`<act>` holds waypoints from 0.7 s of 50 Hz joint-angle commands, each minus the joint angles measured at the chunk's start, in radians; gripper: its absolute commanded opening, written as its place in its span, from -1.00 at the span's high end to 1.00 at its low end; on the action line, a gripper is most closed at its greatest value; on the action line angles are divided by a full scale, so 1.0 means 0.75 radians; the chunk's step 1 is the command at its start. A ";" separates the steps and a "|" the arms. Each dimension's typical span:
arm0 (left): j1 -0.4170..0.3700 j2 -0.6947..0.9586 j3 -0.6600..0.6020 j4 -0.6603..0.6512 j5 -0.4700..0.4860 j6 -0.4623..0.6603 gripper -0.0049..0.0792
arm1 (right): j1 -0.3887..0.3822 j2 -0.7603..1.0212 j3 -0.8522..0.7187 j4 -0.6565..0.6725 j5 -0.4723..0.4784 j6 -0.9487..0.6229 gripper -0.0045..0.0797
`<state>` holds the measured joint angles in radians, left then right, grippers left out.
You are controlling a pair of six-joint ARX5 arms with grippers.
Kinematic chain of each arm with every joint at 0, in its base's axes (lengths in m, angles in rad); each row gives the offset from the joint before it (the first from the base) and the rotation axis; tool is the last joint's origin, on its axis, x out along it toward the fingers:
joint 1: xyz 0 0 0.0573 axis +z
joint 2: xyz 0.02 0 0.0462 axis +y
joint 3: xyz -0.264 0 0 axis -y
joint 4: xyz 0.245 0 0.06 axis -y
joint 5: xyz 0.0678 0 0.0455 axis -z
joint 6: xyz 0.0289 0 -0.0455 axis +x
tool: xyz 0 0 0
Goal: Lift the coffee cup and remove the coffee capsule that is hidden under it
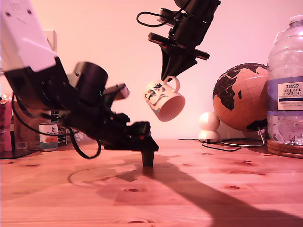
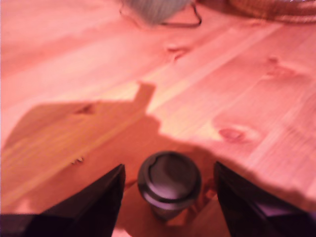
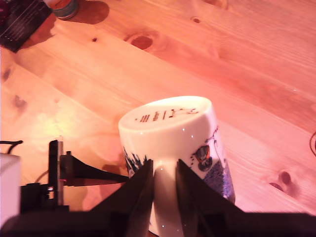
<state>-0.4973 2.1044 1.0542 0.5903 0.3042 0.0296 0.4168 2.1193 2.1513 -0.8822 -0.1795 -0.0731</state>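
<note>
1. We see the coffee cup (image 1: 164, 100), a white ceramic mug with dark cartoon drawings and a loop handle, hanging in the air above the table, tilted with its mouth facing down.
2. We see the coffee capsule (image 1: 148, 158), small, dark and tapered, standing exposed on the wooden table.

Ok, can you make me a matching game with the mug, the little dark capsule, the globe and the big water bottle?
Things:
1. coffee cup
2. coffee capsule
3. globe
4. water bottle

Places:
A. at the exterior view's right edge
B. on the table between my first gripper's open jaws
C. in the air, tilted, held by my second gripper
D. on a wire stand beside the bottle

Pairs: 1-C, 2-B, 3-D, 4-A
</note>
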 commanded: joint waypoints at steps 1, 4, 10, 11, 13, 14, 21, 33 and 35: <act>-0.004 0.040 0.026 0.011 -0.005 0.008 -0.37 | -0.016 0.003 0.049 0.033 -0.023 -0.004 0.92; -0.004 0.042 0.037 -0.001 -0.012 0.011 -0.35 | -0.018 0.003 0.049 0.033 -0.032 -0.004 0.92; -0.004 0.046 0.063 -0.078 -0.014 0.043 -0.18 | -0.018 0.003 0.049 0.036 -0.032 -0.004 0.92; -0.005 0.046 0.067 -0.101 -0.014 0.043 -0.13 | -0.018 0.003 0.049 0.037 -0.032 -0.004 0.92; -0.005 0.046 0.072 -0.126 -0.014 0.042 -0.06 | -0.018 0.003 0.049 0.039 -0.032 -0.004 0.92; -0.005 0.046 0.074 -0.131 -0.014 0.043 -0.04 | -0.018 0.003 0.049 0.039 -0.032 -0.004 0.92; -0.004 0.046 0.081 -0.151 -0.014 0.045 0.13 | -0.017 0.003 0.049 0.045 -0.032 -0.004 0.92; -0.004 0.041 0.095 -0.157 -0.013 0.055 0.25 | -0.018 0.003 0.049 0.044 -0.032 -0.004 0.92; -0.003 0.031 0.097 -0.168 -0.013 0.054 0.25 | -0.018 0.003 0.049 0.043 -0.032 -0.004 0.92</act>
<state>-0.4973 2.1124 1.1145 0.4690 0.2939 0.0628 0.4007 2.1193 2.1513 -0.8749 -0.1993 -0.0731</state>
